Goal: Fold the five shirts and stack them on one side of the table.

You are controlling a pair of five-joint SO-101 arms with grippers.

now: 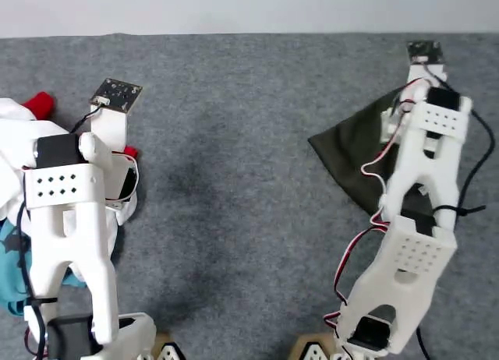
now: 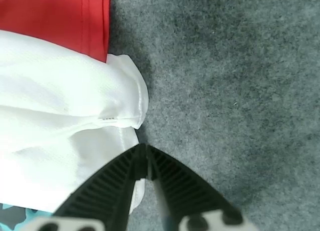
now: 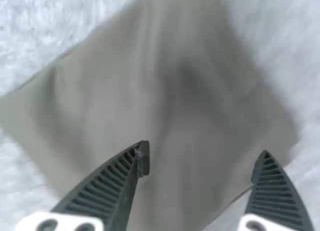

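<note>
A pile of shirts lies at the table's left edge: a white shirt [image 1: 15,134] [image 2: 55,101] on top, a red shirt [image 1: 39,104] [image 2: 55,16] poking out behind it, and a teal patterned shirt [image 1: 12,251] [image 2: 15,211] nearer the front. My left gripper [image 2: 145,152] is shut just above the white shirt's edge, with nothing seen between its fingers. A folded dark olive shirt [image 1: 351,150] [image 3: 165,76] lies at the back right. Over it hovers my right gripper [image 3: 204,153], open, its fingers apart above the cloth.
The grey carpet-like table top [image 1: 234,181] stretches bare between the two arms. The left arm [image 1: 70,220] covers much of the pile. The right arm [image 1: 421,204] covers the olive shirt's right part. The table's back edge meets a pale wall.
</note>
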